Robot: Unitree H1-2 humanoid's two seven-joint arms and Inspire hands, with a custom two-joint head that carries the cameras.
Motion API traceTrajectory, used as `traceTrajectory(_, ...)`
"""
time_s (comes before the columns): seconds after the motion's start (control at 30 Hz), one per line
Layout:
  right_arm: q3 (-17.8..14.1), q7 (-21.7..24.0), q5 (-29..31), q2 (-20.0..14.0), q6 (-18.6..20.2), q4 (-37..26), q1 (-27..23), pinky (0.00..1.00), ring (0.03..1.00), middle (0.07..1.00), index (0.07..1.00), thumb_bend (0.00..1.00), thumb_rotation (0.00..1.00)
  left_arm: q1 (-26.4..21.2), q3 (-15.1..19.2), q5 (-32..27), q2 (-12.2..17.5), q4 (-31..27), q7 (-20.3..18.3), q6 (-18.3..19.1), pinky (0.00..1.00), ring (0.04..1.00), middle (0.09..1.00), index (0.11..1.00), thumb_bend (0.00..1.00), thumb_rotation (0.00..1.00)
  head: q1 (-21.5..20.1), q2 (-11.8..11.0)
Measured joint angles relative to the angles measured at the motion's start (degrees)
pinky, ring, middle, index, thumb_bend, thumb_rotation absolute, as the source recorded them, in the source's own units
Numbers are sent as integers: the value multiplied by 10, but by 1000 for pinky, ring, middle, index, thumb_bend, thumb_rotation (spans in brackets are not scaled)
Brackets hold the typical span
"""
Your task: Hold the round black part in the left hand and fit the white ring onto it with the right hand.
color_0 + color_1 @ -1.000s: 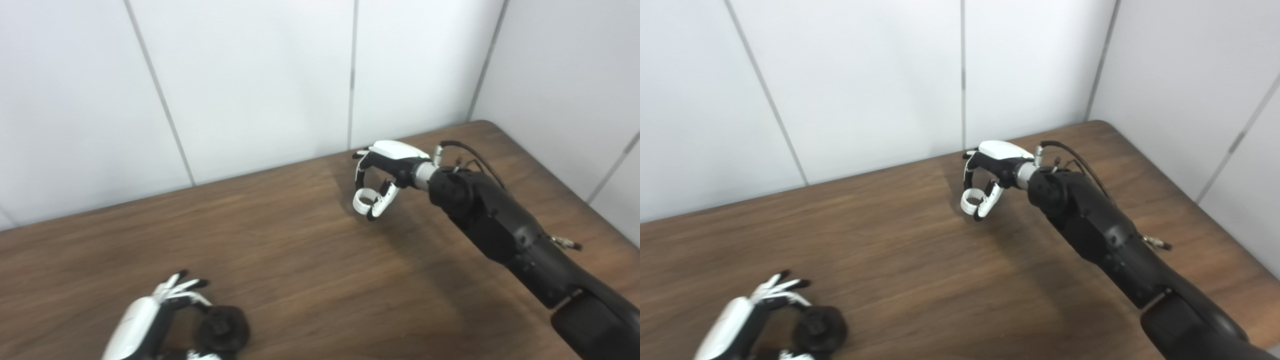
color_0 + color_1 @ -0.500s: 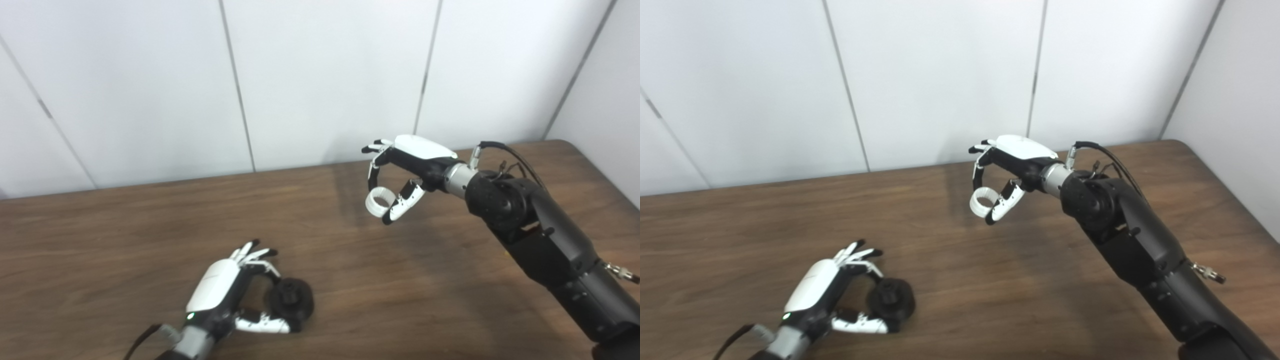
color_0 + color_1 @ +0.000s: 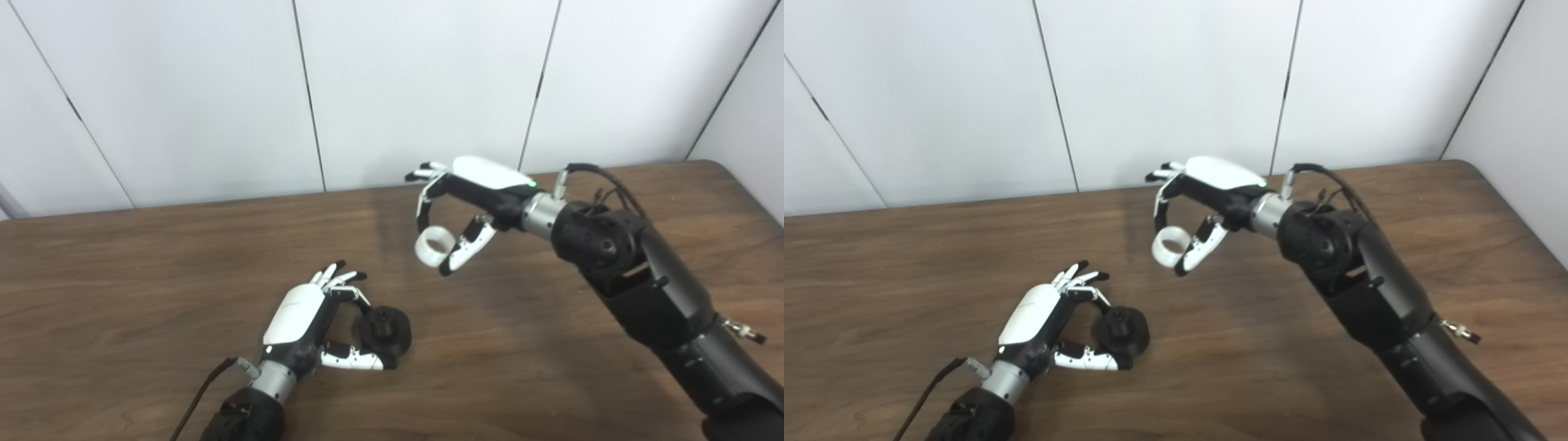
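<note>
The round black part (image 3: 384, 331) has a small hub on top and rests on the brown table (image 3: 122, 263) at the lower middle. My left hand (image 3: 309, 324) is around it, a finger and the thumb pinching its rim. My right hand (image 3: 465, 202) is raised above the table's middle and is shut on the white ring (image 3: 433, 245), pinched between a finger and the thumb. The ring is up and to the right of the black part, well apart from it. Both also show in the right eye view, the ring (image 3: 1170, 246) and the black part (image 3: 1121, 331).
White wall panels (image 3: 422, 86) stand behind the table's far edge. The table's right corner (image 3: 723, 177) is rounded. A thin cable (image 3: 202, 392) trails from my left wrist and another (image 3: 603, 184) loops over my right forearm.
The camera has swung left, so the whole picture has shifted right. My right hand with the ring has moved left and a little toward the black part. My left hand keeps its hold.
</note>
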Motion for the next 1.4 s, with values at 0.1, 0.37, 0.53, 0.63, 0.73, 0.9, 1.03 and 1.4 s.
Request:
traceTrajectory(0.1,8,4,-1,9,0,-13,6,933,1000,943,478,520,130,-1,-3,-2,0,-2,0,10,1000,1000,884,479,521,46,3,4)
traceTrajectory(0.37,15,14,-7,26,9,-30,27,944,1000,950,478,520,130,-2,-9,-3,0,-6,0,20,1000,1000,886,479,521,46,11,11)
traceTrajectory(0.53,20,14,-6,41,9,-30,45,939,1000,949,478,520,129,-2,-16,-2,0,-14,-2,37,1000,1000,888,479,521,46,18,18)
traceTrajectory(0.63,23,16,-6,42,9,-30,47,944,1000,950,478,520,129,-3,-17,-2,0,-14,-2,38,1000,1000,885,479,521,46,19,20)
traceTrajectory(0.73,26,19,-7,45,10,-30,47,953,1000,953,477,520,129,-4,-18,-2,0,-14,-2,38,1000,1000,883,479,521,47,20,21)
traceTrajectory(0.9,32,21,-7,51,11,-30,53,946,1000,950,477,520,129,-4,-24,7,2,-14,8,37,1000,997,877,479,521,48,22,23)
traceTrajectory(1.03,33,21,-7,51,11,-30,56,951,1000,950,477,520,129,-4,-36,29,5,-14,23,36,1000,994,874,478,521,48,23,26)
traceTrajectory(1.4,36,27,-6,51,12,-31,59,952,1000,950,478,520,129,-4,-61,83,14,-27,43,43,1000,997,868,478,522,50,28,34)
